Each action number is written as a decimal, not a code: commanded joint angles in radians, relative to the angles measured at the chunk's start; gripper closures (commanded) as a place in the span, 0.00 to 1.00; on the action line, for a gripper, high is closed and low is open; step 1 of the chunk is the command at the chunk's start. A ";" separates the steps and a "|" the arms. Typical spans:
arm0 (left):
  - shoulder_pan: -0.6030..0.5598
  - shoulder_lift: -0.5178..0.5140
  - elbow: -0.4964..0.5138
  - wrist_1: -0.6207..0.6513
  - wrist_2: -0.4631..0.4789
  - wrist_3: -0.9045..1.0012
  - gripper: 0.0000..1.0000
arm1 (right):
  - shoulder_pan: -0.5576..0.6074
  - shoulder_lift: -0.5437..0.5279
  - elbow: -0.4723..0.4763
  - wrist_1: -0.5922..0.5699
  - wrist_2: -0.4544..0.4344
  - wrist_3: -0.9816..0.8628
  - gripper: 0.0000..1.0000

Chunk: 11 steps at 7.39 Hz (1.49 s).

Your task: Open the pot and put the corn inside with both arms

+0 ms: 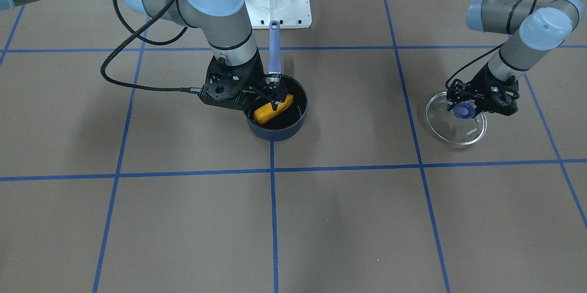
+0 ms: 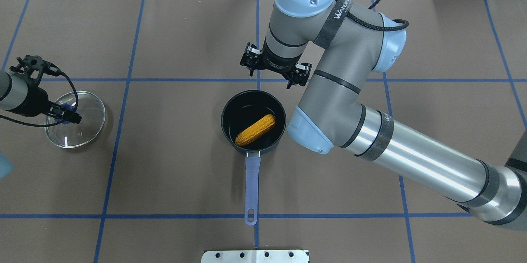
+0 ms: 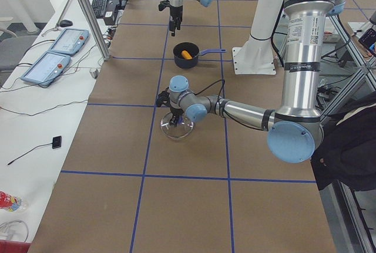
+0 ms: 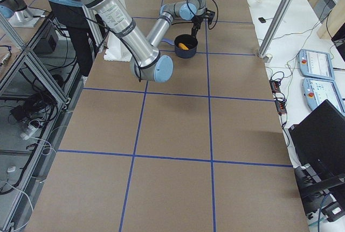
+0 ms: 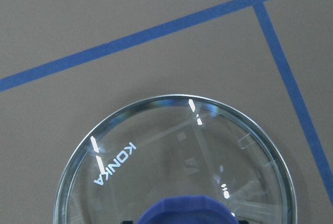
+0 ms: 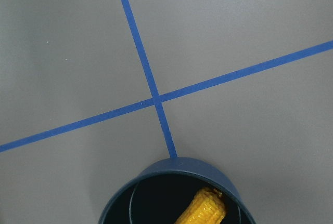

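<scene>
Overhead exterior shows the corn (image 2: 255, 130) lying slantwise on the floor of the open pot (image 2: 241, 108), mid-bench (image 2: 173, 164), with the handle toward the robot. The right end effector (image 1: 276, 100) hangs above the pot's far side and carries nothing; whether its jaws are apart I cannot tell. Well off to the robot's left, the left end effector (image 2: 70, 115) straddles the purple knob (image 5: 190, 211) of the glass lid (image 2: 88, 123), which appears to lie flat on the bench. It is clamped on the knob.

The loading looks done, so what remains is probably a clean exit. Lift the right end effector straight up before swinging away, so no finger catches the rim or tips the pot. The left should free the knob fully before rising, lest the lid drag.
</scene>
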 commanded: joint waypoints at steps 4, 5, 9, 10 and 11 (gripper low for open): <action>-0.002 -0.016 0.010 -0.002 -0.002 -0.001 0.11 | 0.009 -0.002 -0.002 0.001 0.000 -0.017 0.00; -0.003 -0.016 0.004 -0.002 -0.003 0.000 0.03 | 0.014 -0.002 0.000 0.001 0.002 -0.017 0.00; -0.263 -0.043 0.019 0.017 -0.258 0.097 0.03 | 0.256 -0.114 0.000 0.007 0.134 -0.360 0.00; -0.320 -0.037 0.047 0.043 -0.291 0.197 0.03 | 0.317 -0.164 -0.002 0.008 0.148 -0.485 0.00; -0.368 -0.034 0.059 0.081 -0.302 0.297 0.03 | 0.371 -0.201 -0.002 0.008 0.178 -0.579 0.00</action>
